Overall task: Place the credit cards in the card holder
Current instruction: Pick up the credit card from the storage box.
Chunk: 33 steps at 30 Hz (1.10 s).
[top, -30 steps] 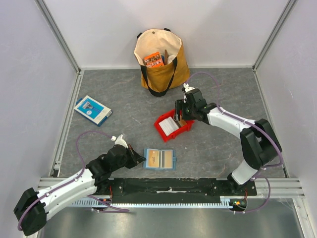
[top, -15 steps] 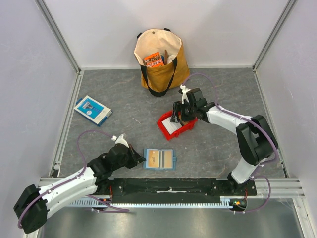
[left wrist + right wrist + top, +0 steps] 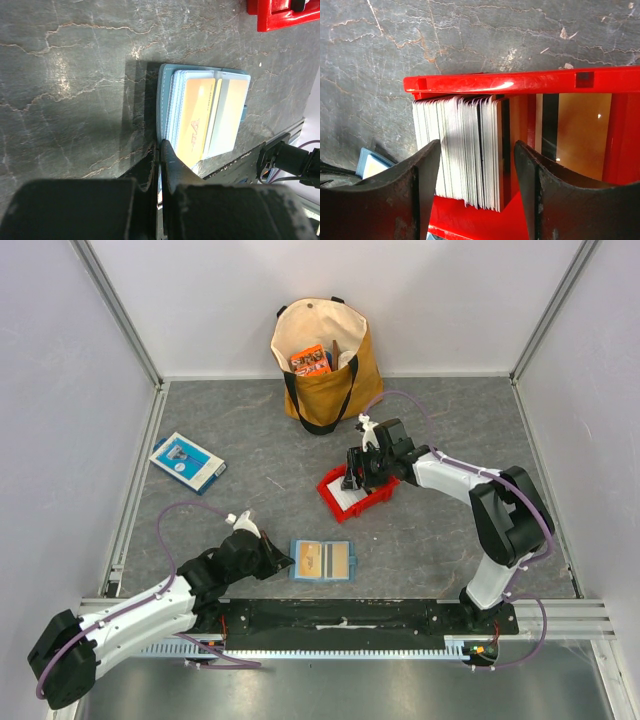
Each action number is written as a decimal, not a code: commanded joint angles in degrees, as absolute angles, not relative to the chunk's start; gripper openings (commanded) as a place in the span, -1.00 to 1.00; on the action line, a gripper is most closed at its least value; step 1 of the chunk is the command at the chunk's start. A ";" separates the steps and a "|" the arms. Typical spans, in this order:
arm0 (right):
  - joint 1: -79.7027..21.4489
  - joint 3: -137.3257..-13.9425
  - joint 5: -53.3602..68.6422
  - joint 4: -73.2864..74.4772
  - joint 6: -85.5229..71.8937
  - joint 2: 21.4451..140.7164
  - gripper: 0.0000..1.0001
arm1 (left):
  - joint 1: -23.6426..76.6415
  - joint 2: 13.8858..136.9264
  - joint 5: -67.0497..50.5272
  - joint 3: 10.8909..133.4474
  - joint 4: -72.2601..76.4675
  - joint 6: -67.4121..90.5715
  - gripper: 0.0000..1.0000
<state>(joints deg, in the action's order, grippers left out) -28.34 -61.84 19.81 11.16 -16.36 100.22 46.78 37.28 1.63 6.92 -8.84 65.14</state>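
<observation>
- R gripper [image 3: 477,195]: wide open, nothing held; fingers straddle the credit cards [image 3: 462,150], a stack on edge in the red bin [image 3: 520,82].
- Card faces run parallel w/ the fingers, so closing would squeeze across the stack.
- L gripper [image 3: 160,160]: looks closed, empty, tip at the card holder [image 3: 202,117].
- Holder lies open on the worktop [image 3: 75,75], nearer the L arm, well apart from bin.

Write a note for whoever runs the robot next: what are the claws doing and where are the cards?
Left claw: shut, tip at the card holder's edge.
Right claw: open, straddling the card stack in the red bin.
Done: holder lies open showing a tan card and a white-grey card.
Left: grip a card from the stack, carry it over, slot it in.
</observation>
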 commanded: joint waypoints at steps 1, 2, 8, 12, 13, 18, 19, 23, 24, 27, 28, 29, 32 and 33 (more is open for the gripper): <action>-28.21 -64.25 22.50 10.02 -15.56 97.91 0.31 | 46.76 37.79 3.34 9.14 -6.86 64.34 -0.97; -28.39 -64.25 22.85 10.02 -15.64 97.82 0.28 | 46.76 37.71 3.17 9.05 -6.86 64.34 -0.96; -28.21 -64.25 24.08 10.37 -15.64 96.95 0.07 | 46.84 37.71 3.16 8.88 -6.68 64.34 -0.96; -28.13 -64.42 23.99 10.63 -15.64 96.33 0.07 | 46.85 37.79 3.08 8.88 -6.59 64.34 -0.96; -28.21 -64.51 23.99 10.81 -15.64 96.15 0.06 | 46.85 37.79 2.99 8.88 -6.50 64.34 -0.96; -28.13 -64.69 24.08 11.34 -15.47 96.24 -0.02 | 46.85 38.06 2.81 8.79 -6.07 64.25 -0.96; -28.21 -64.69 24.00 11.34 -15.38 96.24 -0.06 | 46.76 38.14 2.81 8.62 -6.06 64.25 -0.96; -28.13 -64.60 23.91 11.43 -15.38 96.68 -0.31 | 46.85 38.58 2.72 8.79 -5.71 64.16 -0.96; -28.21 -64.60 23.82 11.60 -15.38 96.77 -0.36 | 46.76 38.67 2.55 8.79 -5.71 64.16 -0.96; -27.95 -64.60 23.73 11.51 -15.29 97.12 -0.49 | 46.85 38.76 2.55 8.70 -5.54 64.25 -0.96; -27.95 -64.69 23.64 11.69 -15.38 97.03 -0.54 | 46.85 38.76 2.55 8.70 -5.45 64.25 -0.96; -27.60 -64.69 23.64 11.43 -15.47 96.94 -0.58 | 46.85 38.76 2.55 8.70 -5.45 64.25 -0.96; -27.51 -64.78 22.51 11.51 -15.56 96.59 -0.80 | 46.85 38.76 2.64 8.79 -5.54 64.16 -0.96; -27.51 -64.78 21.19 11.51 -15.56 96.50 -0.82 | 46.85 38.76 2.64 8.79 -5.45 64.25 -0.96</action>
<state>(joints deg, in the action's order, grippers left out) -27.59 -62.19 21.98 11.64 -15.55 98.19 46.78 38.65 1.52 6.92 -7.31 65.14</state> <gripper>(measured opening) 0.120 0.026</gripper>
